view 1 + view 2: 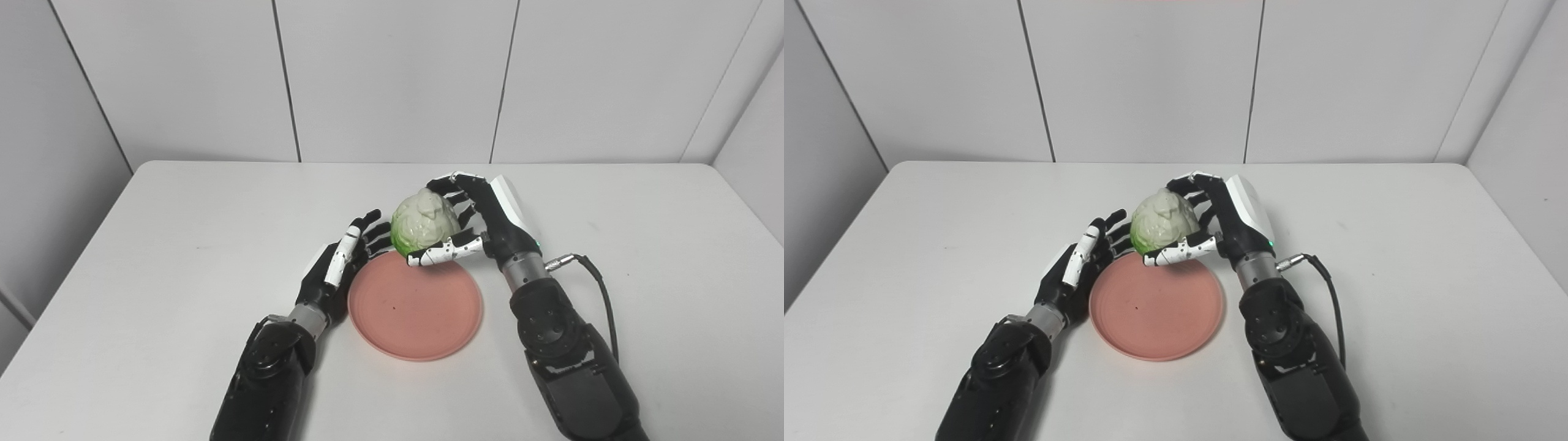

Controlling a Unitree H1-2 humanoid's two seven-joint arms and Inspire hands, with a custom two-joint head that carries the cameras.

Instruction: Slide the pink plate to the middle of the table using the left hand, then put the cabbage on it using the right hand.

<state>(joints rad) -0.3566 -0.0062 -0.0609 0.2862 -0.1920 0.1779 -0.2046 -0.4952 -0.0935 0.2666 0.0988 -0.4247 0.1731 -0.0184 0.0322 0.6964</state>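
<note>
The pink plate [415,312] lies flat on the white table [184,245], near its middle. My left hand [340,263] rests against the plate's left rim with its fingers spread, holding nothing. A pale green and white cabbage [424,223] is held just above the plate's far edge. My right hand [474,223] is shut on the cabbage, fingers over its top and far side, thumb under its front. In the right eye view the cabbage [1164,223] and the plate [1156,305] show the same arrangement.
A black cable [597,282] loops from my right wrist over the table on the right. White wall panels [392,79] stand behind the table's far edge. The table's left and right edges lie well away from both hands.
</note>
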